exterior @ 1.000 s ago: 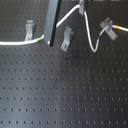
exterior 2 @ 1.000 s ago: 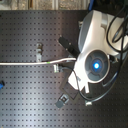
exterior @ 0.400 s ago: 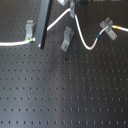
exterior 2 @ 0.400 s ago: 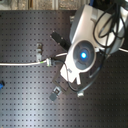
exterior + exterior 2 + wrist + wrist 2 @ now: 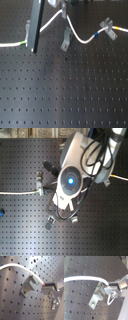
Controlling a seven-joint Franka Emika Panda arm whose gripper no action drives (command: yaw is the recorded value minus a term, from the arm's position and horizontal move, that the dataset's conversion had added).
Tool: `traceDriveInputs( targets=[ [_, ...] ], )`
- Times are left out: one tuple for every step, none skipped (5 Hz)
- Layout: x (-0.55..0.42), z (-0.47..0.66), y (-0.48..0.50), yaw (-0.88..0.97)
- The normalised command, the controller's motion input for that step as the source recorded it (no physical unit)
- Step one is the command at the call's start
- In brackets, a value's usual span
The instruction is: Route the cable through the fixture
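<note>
Wrist views are dominated by 1 grey metal fixture bolted to the perforated black surface. In the first wrist view, the cable is seen passing by the far end of this fixture and ending at a grey fingertip of the end effector. In the second wrist view, the cable is seen arching across the surface to the fixture, where it is pinched at the end effector; the end effector is therefore closed on the cable.

In the first exterior view, the cable is laid across the far part of the surface. It enters from the first exterior view's left, passes behind a dark arm link, drops past a middle fixture, and rises to a further fixture on the first exterior view's right. Blue and yellow bands are visible near that fixture, and a green band near the arm link.

In the second exterior view, the white arm body with a blue light covers the centre, and the cable runs in from the second exterior view's left.
</note>
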Motion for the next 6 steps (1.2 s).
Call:
traceDriveInputs(
  targets=[
    [-0.011, 0.00, 0.006, 0.00],
    [-0.006, 0.29, 0.011, -0.01],
    [0.000, 0.02, 0.000, 0.00],
    [-0.068, 0.40, 0.012, 0.00],
    [-0.038, 0.00, 0.020, 0.00],
    [0.003, 0.15, 0.003, 0.00]
  ],
)
